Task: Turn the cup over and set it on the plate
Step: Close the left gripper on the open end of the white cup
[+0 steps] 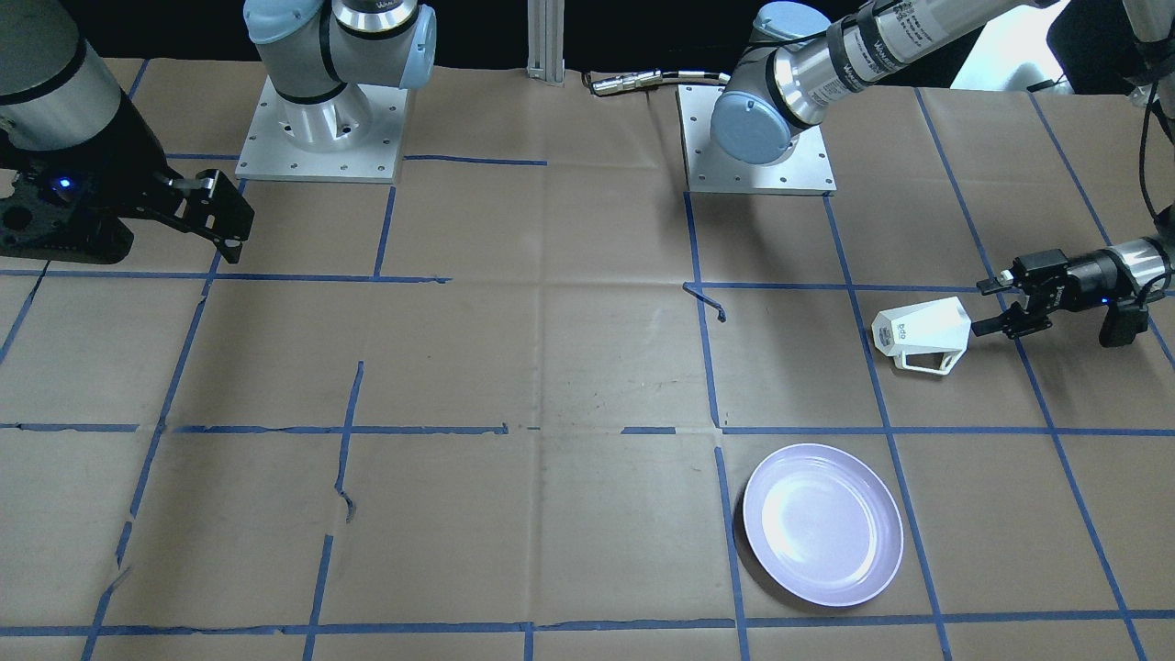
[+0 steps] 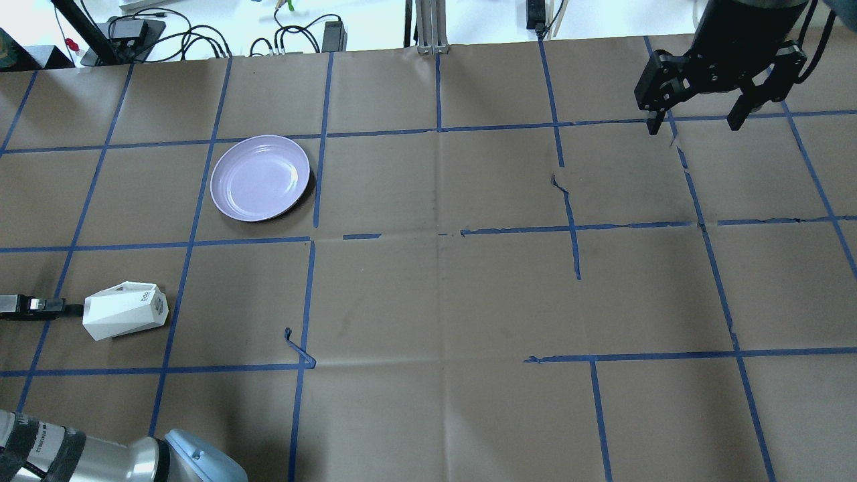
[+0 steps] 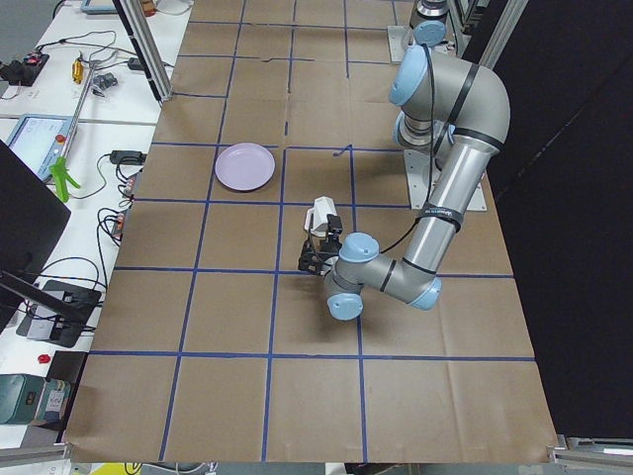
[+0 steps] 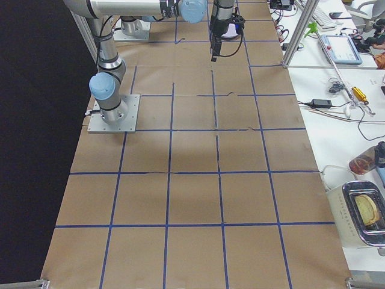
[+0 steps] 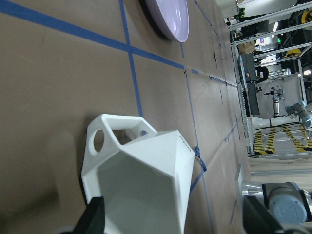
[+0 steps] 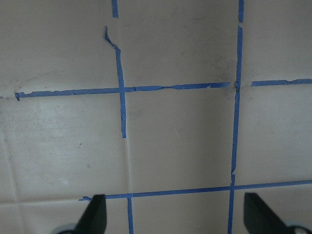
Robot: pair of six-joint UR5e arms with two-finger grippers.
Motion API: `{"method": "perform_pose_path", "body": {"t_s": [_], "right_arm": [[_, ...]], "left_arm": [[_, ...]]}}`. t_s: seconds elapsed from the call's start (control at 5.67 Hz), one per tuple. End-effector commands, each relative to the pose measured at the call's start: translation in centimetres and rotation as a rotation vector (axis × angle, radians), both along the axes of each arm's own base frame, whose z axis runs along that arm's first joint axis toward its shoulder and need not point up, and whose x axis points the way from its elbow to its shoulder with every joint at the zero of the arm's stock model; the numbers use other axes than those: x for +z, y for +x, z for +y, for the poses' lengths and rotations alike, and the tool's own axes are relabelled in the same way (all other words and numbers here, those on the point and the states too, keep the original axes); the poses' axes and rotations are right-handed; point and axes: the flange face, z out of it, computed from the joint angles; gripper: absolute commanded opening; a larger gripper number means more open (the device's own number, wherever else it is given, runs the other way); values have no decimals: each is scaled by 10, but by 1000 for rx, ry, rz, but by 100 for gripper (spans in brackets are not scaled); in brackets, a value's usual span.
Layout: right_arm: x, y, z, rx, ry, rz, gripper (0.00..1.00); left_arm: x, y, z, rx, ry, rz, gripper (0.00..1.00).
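Observation:
The white faceted cup [image 1: 923, 332] lies on its side on the brown paper, its mouth toward my left gripper [image 1: 990, 305] and its dark grey mark at the base end. The left gripper is open, level with the table, its fingertips at the cup's rim. In the left wrist view the cup [image 5: 146, 180] fills the space between the spread fingers [image 5: 95, 217], handle up and to the left. The lavender plate [image 1: 823, 523] lies empty, apart from the cup, farther from the robot; overhead the plate [image 2: 260, 177] is beyond the cup [image 2: 125, 310]. My right gripper [image 2: 696, 120] is open and empty, far off.
The table is covered in brown paper with a blue tape grid, torn and lifted in places [image 2: 298, 348]. The two arm bases [image 1: 321, 128] stand at the robot's edge. Cables and gear [image 2: 134, 30] lie beyond the far edge.

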Motion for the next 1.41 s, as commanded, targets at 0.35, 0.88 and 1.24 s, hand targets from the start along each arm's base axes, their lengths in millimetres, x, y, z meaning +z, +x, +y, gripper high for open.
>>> {"method": "perform_pose_path", "body": {"t_s": [0.35,0.88,1.24], "right_arm": [[0,0,0,0,0,0,100],[0,0,0,0,0,0,100],[0,0,0,0,-1,0,100]], "left_arm": [[-22,-22,5,41,87,212,99],[-27,-21,-2,107,91,234,76],[-27,-21,-1,106,93,234,36]]}}
